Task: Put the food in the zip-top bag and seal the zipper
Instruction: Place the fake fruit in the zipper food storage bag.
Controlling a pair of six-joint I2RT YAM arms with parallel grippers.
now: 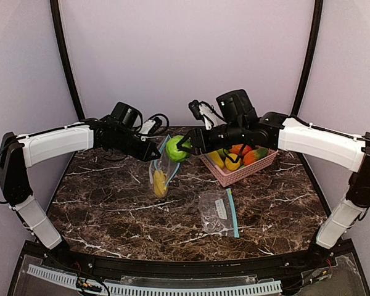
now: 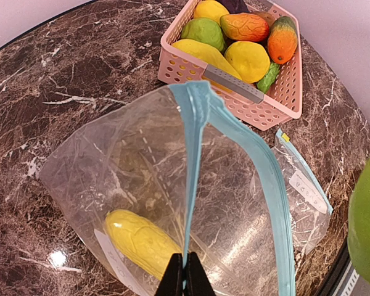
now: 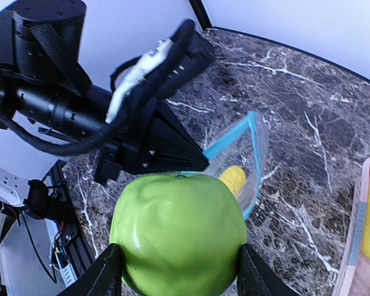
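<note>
Two arms meet mid-table: the left gripper (image 2: 185,276) pinches the zip-top bag (image 2: 129,172) at its rim, yellow corn (image 2: 139,237) inside; the right gripper (image 3: 177,274) clasps a green apple (image 3: 177,231) at the bag's mouth, left of the pink basket (image 2: 277,108).

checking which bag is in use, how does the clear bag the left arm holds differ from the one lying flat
The held clear zip-top bag stands open, its blue rim pinched by the left gripper, jaws shut; the flat clear zip-top bag lies on the marble table, untouched. The held bag contains a yellow toy corn; the flat bag looks empty. Both are clear plastic with blue zipper strips.
</note>
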